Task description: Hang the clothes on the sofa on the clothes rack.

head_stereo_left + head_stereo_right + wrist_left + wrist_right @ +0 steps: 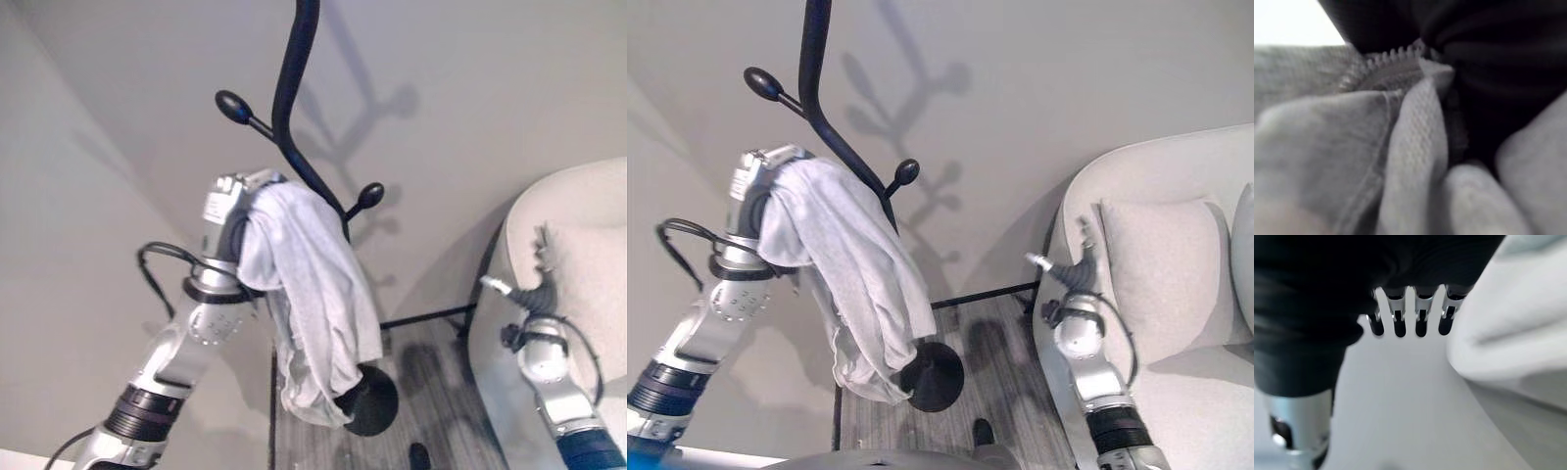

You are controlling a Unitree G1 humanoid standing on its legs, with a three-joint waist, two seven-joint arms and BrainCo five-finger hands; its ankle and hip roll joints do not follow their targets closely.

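Observation:
A light grey zip-up garment [313,294] hangs draped over my raised left hand [227,208], trailing down toward the floor. It rests against the black clothes rack [294,88], just below the rack's left knob [233,106] and beside the lower right knob [370,196]. In the left wrist view the garment's zipper [1386,63] and folds lie right against the hand's dark cover. My right hand [1080,274] is held low by the sofa's left end, its fingers [1399,318] straight and holding nothing.
The rack's round black base [377,401] stands on a strip of wooden floor. A white sofa [1176,176] with a cushion [1161,264] stands to the right. Pale walls close in behind and to the left of the rack.

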